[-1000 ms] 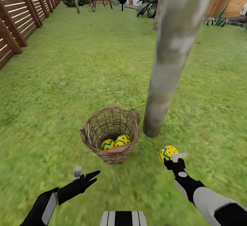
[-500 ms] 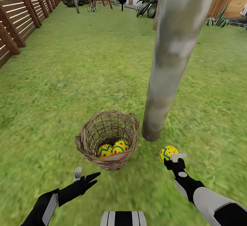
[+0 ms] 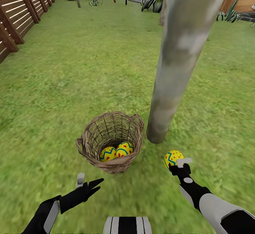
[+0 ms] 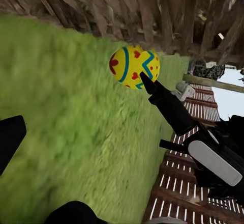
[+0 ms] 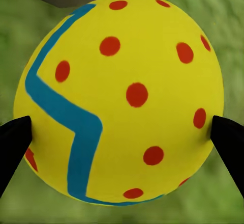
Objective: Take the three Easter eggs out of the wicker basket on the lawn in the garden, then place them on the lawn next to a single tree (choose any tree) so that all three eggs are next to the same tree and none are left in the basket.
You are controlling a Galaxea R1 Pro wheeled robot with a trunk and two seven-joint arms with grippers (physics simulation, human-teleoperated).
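Well, the grey tree trunk (image 3: 170, 85) rises just ahead of the right tool (image 3: 176, 163), which grips one Easter egg (image 3: 173, 158) low over the lawn (image 3: 88, 60). The wicker basket (image 3: 110, 141), holding two eggs (image 3: 116, 151), sits ahead of the spread-fingered, empty left tool (image 3: 88, 181). Open grass stretches to the slat fence (image 3: 17, 17).

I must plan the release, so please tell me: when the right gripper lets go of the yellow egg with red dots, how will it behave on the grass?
The yellow egg with red dots looks smooth and rounded, so it may roll slightly. The grass appears flat, which probably stops it soon.
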